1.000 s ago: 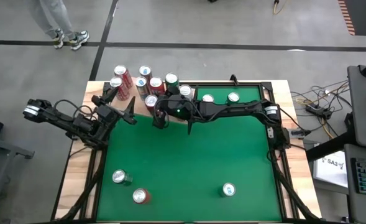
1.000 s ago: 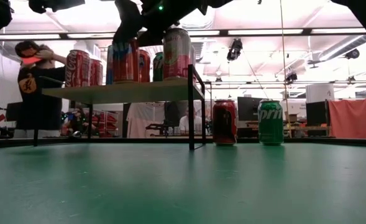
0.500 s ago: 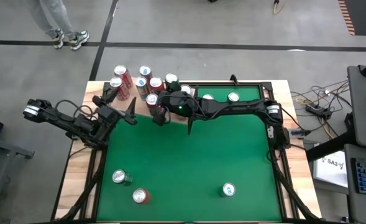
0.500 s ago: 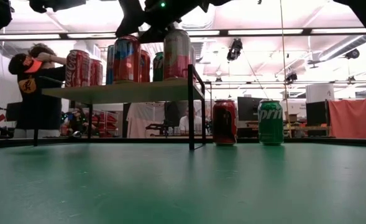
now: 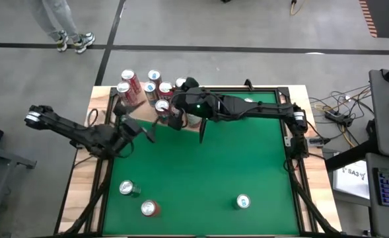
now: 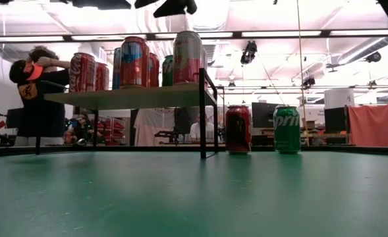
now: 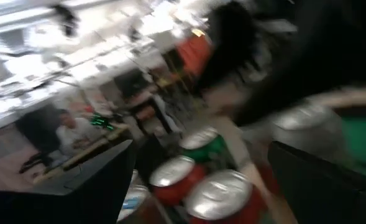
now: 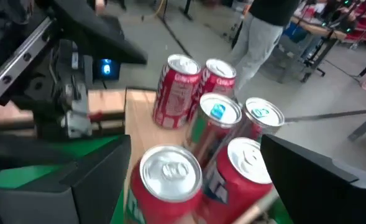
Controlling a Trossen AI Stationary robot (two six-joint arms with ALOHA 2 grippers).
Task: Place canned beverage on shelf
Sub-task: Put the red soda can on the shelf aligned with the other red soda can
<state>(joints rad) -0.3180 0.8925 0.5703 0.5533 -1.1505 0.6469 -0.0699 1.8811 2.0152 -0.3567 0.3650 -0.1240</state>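
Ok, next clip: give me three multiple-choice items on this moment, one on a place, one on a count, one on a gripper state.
1. Where does the green can stand in the low view?
A. On the shelf
B. On the table beside the dark red can
C. In a gripper

2. How many cans stand on the near part of the table in the high view?
A. One
B. Three
C. Five

3. How is the right gripper?
A. Open, above the cans on the shelf
B. Shut on a can
C. Resting on the table

Answers:
1. B: it stands on the table next to the dark red can, right of the shelf.
2. B: silver-topped can, red can and a third can.
3. A: its fingers spread wide, nothing between them, with can tops below.
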